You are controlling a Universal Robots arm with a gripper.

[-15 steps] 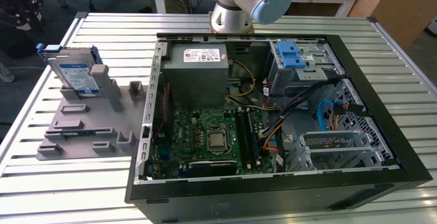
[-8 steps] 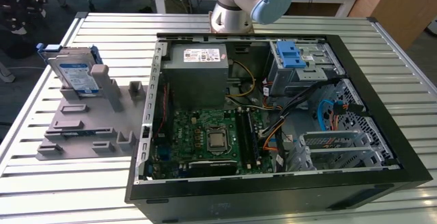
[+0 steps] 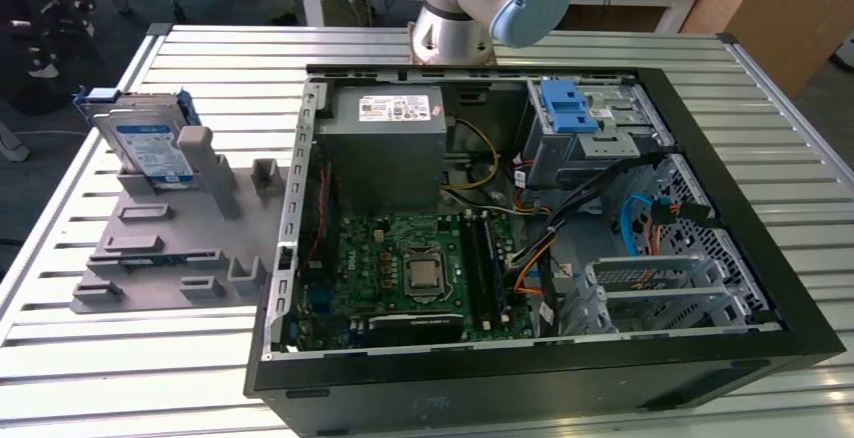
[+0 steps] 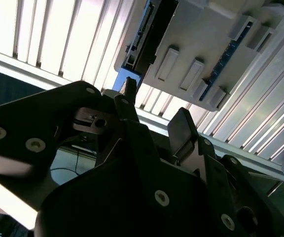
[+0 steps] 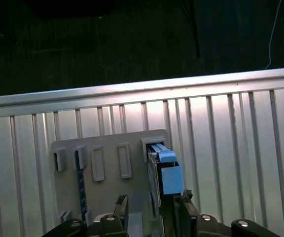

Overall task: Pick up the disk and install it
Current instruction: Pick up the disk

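The disk [image 3: 147, 143], silver with a blue-and-white label and a blue bracket, stands on edge in the grey slotted stand [image 3: 160, 248] at the exterior view's left, beside the open computer case [image 3: 534, 228]. In the first wrist view I look down on the disk [image 5: 165, 170] edge-on in the stand [image 5: 107, 163]. My gripper [image 5: 154, 199] hangs above it, open, with one fingertip on each side of the disk's line and nothing held. In the second wrist view the gripper [image 4: 157, 106] is open and the disk [image 4: 142, 37] lies beyond its fingertips.
The case lies open on a slatted metal table [image 3: 174, 68]. Inside it are a grey power supply [image 3: 387, 143], a green motherboard [image 3: 400, 268], a drive bay with a blue latch [image 3: 567, 113] and loose cables. The arm's base [image 3: 461, 18] stands behind the case.
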